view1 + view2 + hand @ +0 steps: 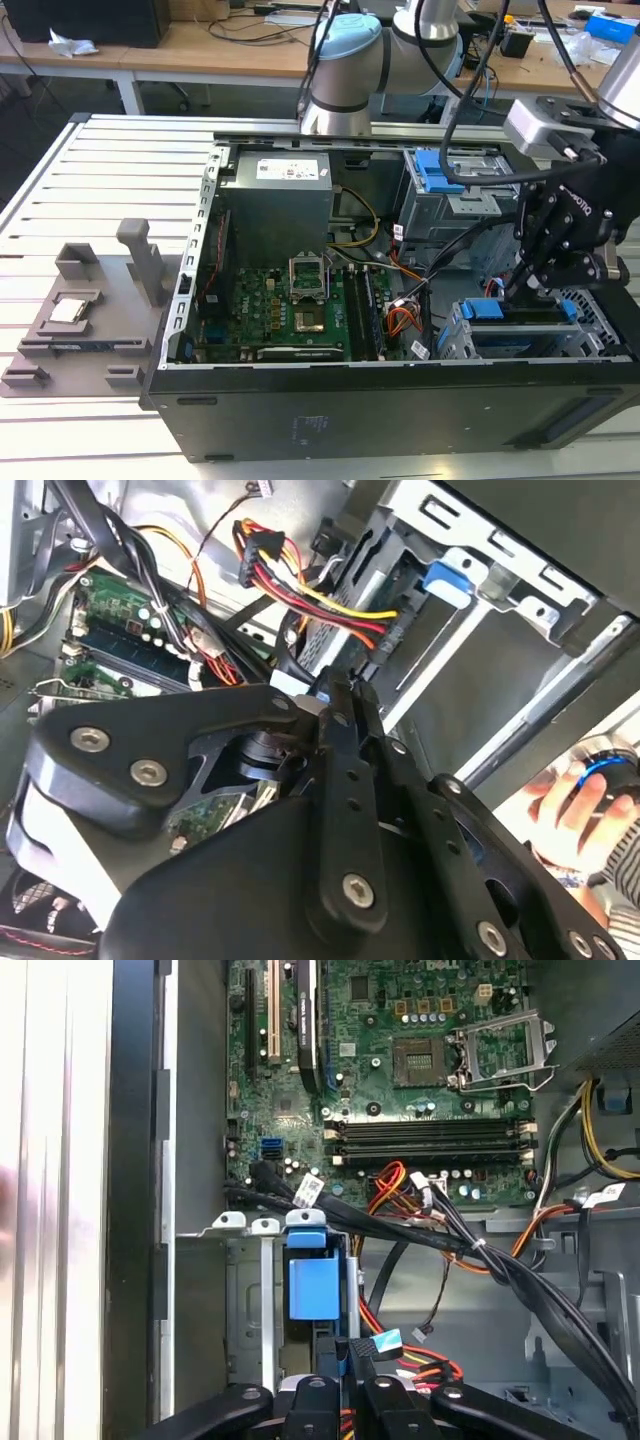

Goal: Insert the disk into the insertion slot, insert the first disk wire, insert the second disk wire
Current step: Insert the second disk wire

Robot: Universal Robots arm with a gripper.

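Blue carrier edges mark the disk, which sits in the slot at the lower corner of the case on the exterior view's right. My gripper hangs just above its rear end among the cables. In the first wrist view my fingers look closed together on a small blue-tipped connector, beside the blue latch, with the motherboard beyond.

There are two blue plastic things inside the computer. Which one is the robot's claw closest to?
The lower one, the disk in its blue frame: the gripper hangs right above it. The blue latch sits farther back.
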